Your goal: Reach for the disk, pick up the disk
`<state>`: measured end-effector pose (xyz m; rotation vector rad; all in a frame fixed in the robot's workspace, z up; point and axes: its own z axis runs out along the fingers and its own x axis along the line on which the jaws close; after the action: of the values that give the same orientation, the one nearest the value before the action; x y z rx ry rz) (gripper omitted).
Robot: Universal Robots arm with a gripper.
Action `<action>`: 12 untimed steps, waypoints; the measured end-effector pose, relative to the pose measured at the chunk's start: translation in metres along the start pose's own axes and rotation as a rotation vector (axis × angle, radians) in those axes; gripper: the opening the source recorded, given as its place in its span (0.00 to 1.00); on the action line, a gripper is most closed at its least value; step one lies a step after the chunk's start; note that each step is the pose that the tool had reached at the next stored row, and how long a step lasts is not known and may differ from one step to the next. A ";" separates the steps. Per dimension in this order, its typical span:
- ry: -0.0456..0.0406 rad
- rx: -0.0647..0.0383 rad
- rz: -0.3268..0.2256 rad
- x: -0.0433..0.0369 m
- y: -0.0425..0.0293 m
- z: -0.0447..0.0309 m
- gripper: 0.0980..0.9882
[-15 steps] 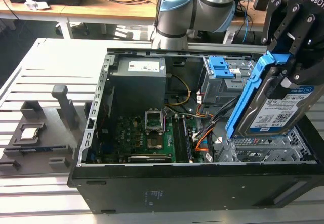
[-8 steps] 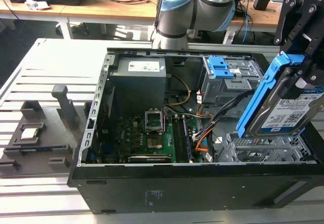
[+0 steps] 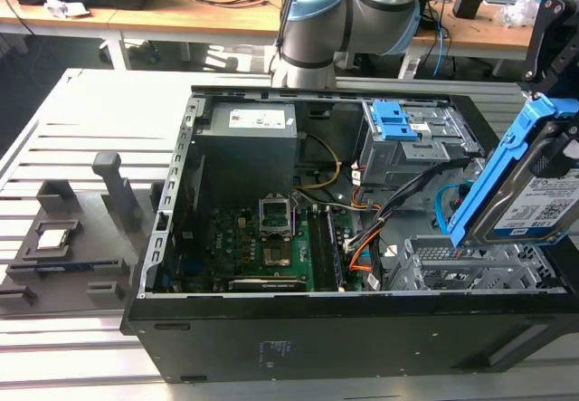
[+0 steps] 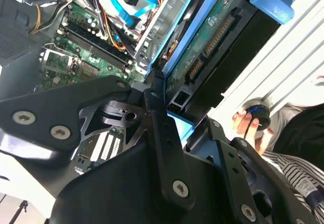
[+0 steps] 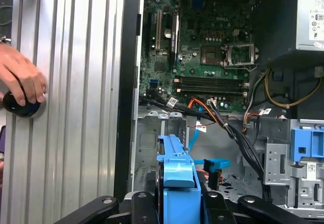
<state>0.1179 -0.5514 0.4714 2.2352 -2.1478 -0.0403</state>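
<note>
Blue plastic frames the disk (image 3: 536, 197), which our gripper (image 5: 177, 204) has clamped between closed fingers and lifted clear above the computer case (image 3: 271, 338), at about three o'clock in the exterior view. We judge the pick-up essentially done. Inside the open case lie the green motherboard (image 3: 271, 247), cables, and, farther back, a grey drive cage (image 3: 412, 143).
</note>
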 end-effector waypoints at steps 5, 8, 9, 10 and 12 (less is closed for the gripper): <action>0.0002 0.000 0.000 0.0001 -0.0024 0.0032 0.30; 0.0003 0.000 0.000 0.0001 -0.0026 0.0044 0.30; 0.0004 0.000 0.000 0.0001 -0.0028 0.0048 0.30; 0.0004 0.000 0.000 0.0001 -0.0028 0.0050 0.30; 0.0003 0.000 0.000 0.0001 -0.0031 0.0055 0.30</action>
<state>0.1207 -0.5514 0.4657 2.2351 -2.1477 -0.0399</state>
